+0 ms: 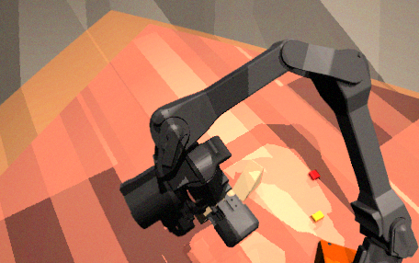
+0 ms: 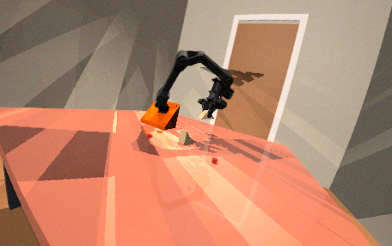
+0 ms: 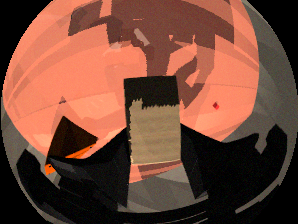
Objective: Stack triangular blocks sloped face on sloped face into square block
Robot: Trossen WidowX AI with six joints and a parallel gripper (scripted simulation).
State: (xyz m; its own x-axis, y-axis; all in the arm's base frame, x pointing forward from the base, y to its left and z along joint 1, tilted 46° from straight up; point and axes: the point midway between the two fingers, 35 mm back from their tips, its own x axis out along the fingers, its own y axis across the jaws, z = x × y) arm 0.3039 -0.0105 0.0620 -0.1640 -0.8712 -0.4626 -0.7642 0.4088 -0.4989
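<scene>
My gripper (image 1: 208,213) (image 2: 206,113) (image 3: 152,126) is shut on a cream triangular block, which also shows between the two black fingers in the wrist view (image 3: 156,142), partly in dark shadow, and under the fingers in the exterior view (image 2: 205,115). It is held clear above the table. The other triangular block (image 1: 250,180) (image 2: 184,138) rests on the table (image 1: 60,175) (image 2: 142,206), with an upright light face and a slope down to the right in the exterior view. It stands apart from the held block. In the wrist view I cannot make it out.
An orange box (image 1: 337,254) (image 2: 158,117) is at the arm's base. A red cube (image 1: 314,175) (image 2: 150,135) and a yellow cube (image 1: 317,215) (image 2: 159,131) lie between it and the resting block. Another red cube (image 2: 215,160) lies on the block's other side.
</scene>
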